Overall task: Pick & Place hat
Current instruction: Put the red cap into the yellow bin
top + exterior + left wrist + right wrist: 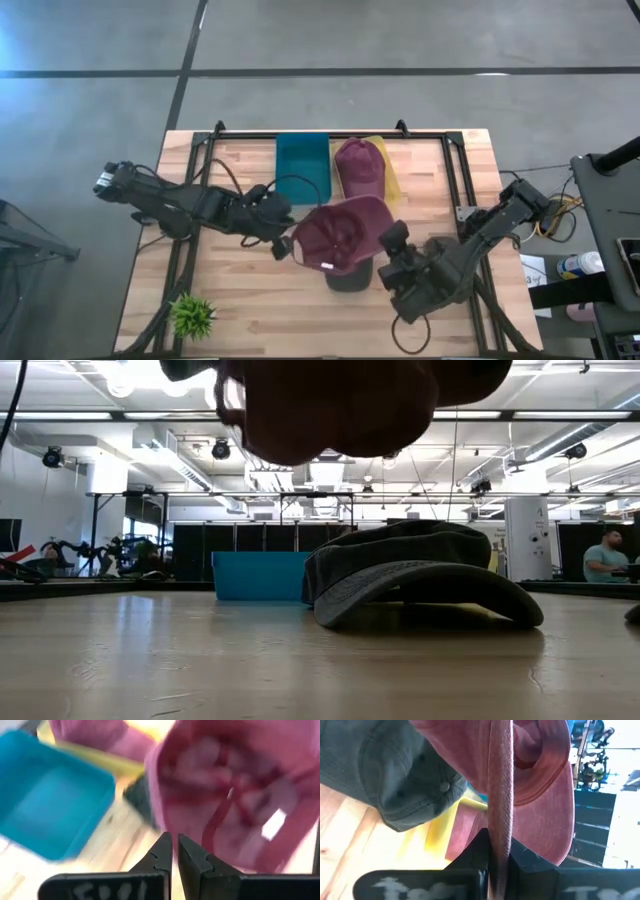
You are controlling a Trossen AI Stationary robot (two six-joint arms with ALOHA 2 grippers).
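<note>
A maroon hat hangs upside down over the table's middle, its hollow facing up, between my two grippers. My left gripper is shut at its left rim and my right gripper at its right rim. Under it a dark grey hat rests on the table by its brim and crown edge. A second maroon hat lies in the yellow bin at the back. In the low view the held hat shows dark at the top, clear of the grey one. My left gripper has the maroon hat's left rim at its nearly closed fingertips, coming slanting down from the table's left. The view is blurred, so how much cloth lies between the fingers does not show. The hat hangs clear of the table. My right gripper pinches the hat's stitched edge between its two fingers. The edge runs straight away from the fingers, seen edge-on. The fingers come slanting down from the table's right. The hat is lifted clear, above the grey hat.
A teal bin stands at the back, left of the yellow bin. A small green plant sits at the near left corner. A black frame runs along the table's sides and back.
</note>
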